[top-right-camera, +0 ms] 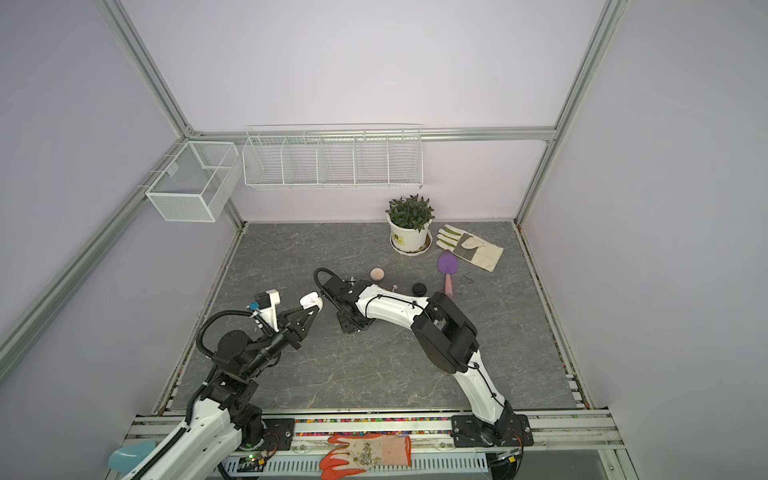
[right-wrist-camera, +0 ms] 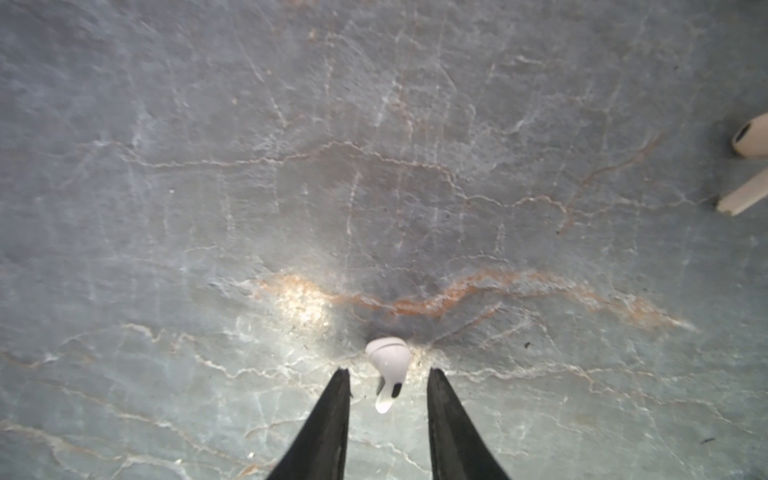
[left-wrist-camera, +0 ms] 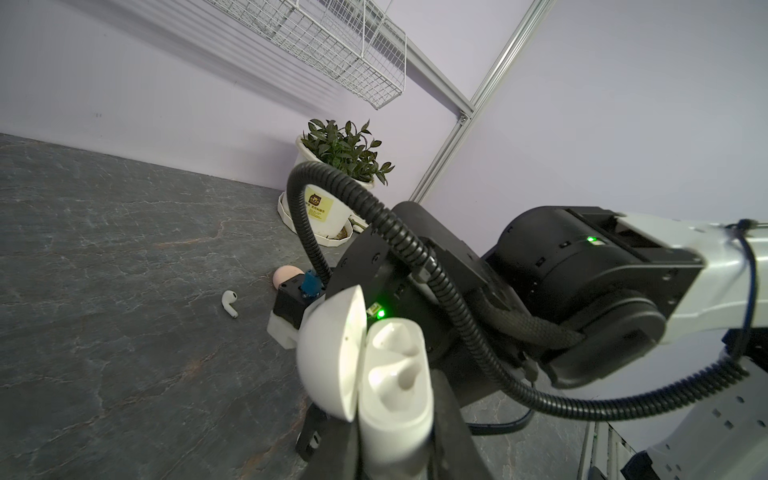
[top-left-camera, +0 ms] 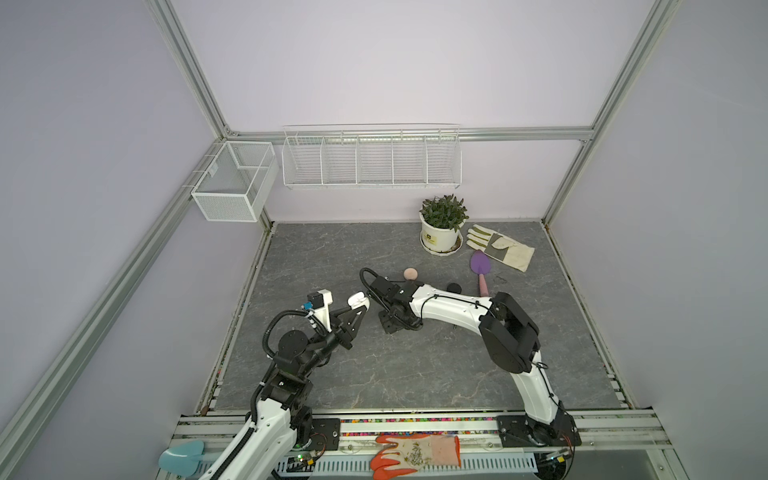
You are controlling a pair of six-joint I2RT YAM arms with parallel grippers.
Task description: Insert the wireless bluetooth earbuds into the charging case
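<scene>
My left gripper (left-wrist-camera: 395, 434) is shut on a white charging case (left-wrist-camera: 395, 374) and holds it above the table, lid swung open, both sockets bare. In both top views that case (top-left-camera: 358, 299) (top-right-camera: 311, 299) sits at the left gripper's (top-left-camera: 360, 308) tips. My right gripper (right-wrist-camera: 386, 370) points down at the table, open. A white earbud (right-wrist-camera: 388, 365) lies between its fingertips (right-wrist-camera: 341, 376) with a gap on each side. Another white earbud (left-wrist-camera: 230, 302) lies on the table beyond the case. Two whitish earbud pieces (right-wrist-camera: 750, 139) show at the edge of the right wrist view.
A pink round case (top-left-camera: 410, 273) and a black round case (top-left-camera: 454, 287) lie behind the right arm. A potted plant (top-left-camera: 442, 226), a work glove (top-left-camera: 500, 247) and a purple trowel (top-left-camera: 481, 270) occupy the back right. Wire baskets (top-left-camera: 372, 158) hang on the wall. An orange glove (top-left-camera: 415, 455) lies on the front rail.
</scene>
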